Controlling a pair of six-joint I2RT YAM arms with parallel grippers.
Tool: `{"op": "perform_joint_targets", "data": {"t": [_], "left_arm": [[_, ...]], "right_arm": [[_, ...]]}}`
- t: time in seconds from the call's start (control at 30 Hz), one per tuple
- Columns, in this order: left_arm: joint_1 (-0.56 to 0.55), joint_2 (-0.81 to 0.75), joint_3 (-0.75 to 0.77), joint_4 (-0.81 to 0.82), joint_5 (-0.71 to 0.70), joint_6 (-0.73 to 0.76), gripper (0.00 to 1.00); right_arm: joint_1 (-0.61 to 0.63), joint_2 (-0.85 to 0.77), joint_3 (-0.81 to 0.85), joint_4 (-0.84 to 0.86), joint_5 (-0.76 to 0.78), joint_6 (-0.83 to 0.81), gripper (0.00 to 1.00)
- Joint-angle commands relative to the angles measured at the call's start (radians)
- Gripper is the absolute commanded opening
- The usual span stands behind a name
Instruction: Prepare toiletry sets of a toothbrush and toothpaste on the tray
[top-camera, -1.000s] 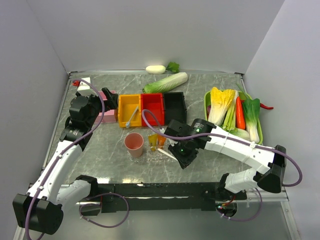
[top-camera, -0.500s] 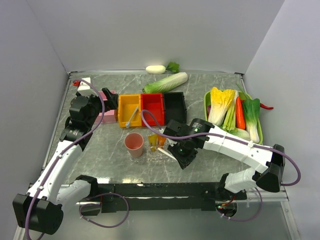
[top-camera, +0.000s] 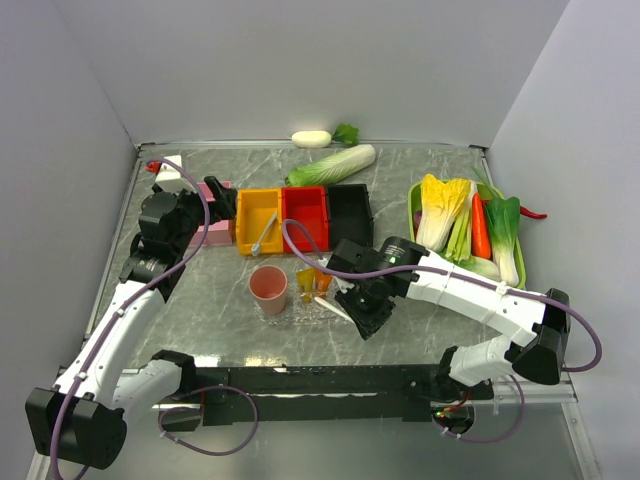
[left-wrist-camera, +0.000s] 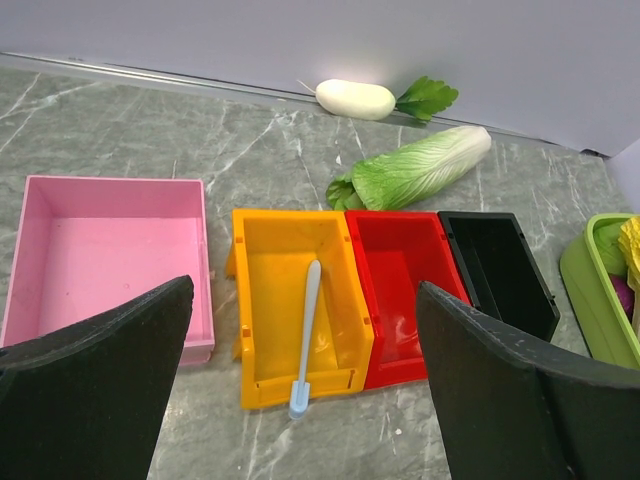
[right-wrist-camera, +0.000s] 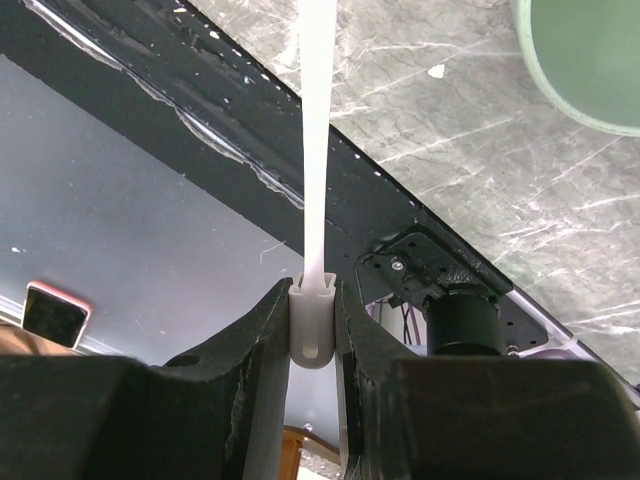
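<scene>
The clear tray (top-camera: 300, 312) is lying on the marble table (top-camera: 420, 320), near the front edge. 2 toothpaste tubes (top-camera: 313, 279), 1 yellow-orange and 1 orange, are standing on the far part of the tray. A pink cup (top-camera: 268, 288) is standing at the left end of the tray, so that side is crowded.

To the right of the tray the right gripper (top-camera: 363, 305) is hanging low. It is pinching the end of a white toothbrush (top-camera: 335, 308) between its fingers (right-wrist-camera: 265, 340). The stick is pointing across to the tray, and its far tip is probably over the right part of the tray, but the top view is too small to be sure.

Behind the tray a yellow bin (left-wrist-camera: 270, 290), a red bin (left-wrist-camera: 395, 290) and a black bin (left-wrist-camera: 495, 270) are sitting side by side, with a pink bin (left-wrist-camera: 105, 250) at the left. The second toothbrush (left-wrist-camera: 307, 330) is lying in the yellow bin, leaning over its front wall. A cabbage (left-wrist-camera: 420, 175) and a white radish (left-wrist-camera: 355, 98) are lying further behind. A green vegetable tray (top-camera: 413, 205) is standing far to the right.

The left gripper (top-camera: 222, 195) is hovering behind and left of the tray, jaws spread wide and holding nothing.

Compared with 1 second ago, the right gripper is keeping its place. The left arm, cup and tubes are keeping their places.
</scene>
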Motion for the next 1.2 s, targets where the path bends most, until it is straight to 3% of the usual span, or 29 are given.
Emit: {"op": "perform_joint_targets", "data": {"t": [0.0, 1.17], "left_arm": [[0.002, -0.007, 0.031, 0.017, 0.018, 0.018, 0.96], [0.002, 0.009, 0.039, 0.015, 0.032, 0.016, 0.97]], "right_arm": [[-0.008, -0.039, 0.047, -0.094, -0.008, 0.017, 0.0], [-0.019, -0.051, -0.007, -0.12, 0.029, 0.031, 0.0]]}}
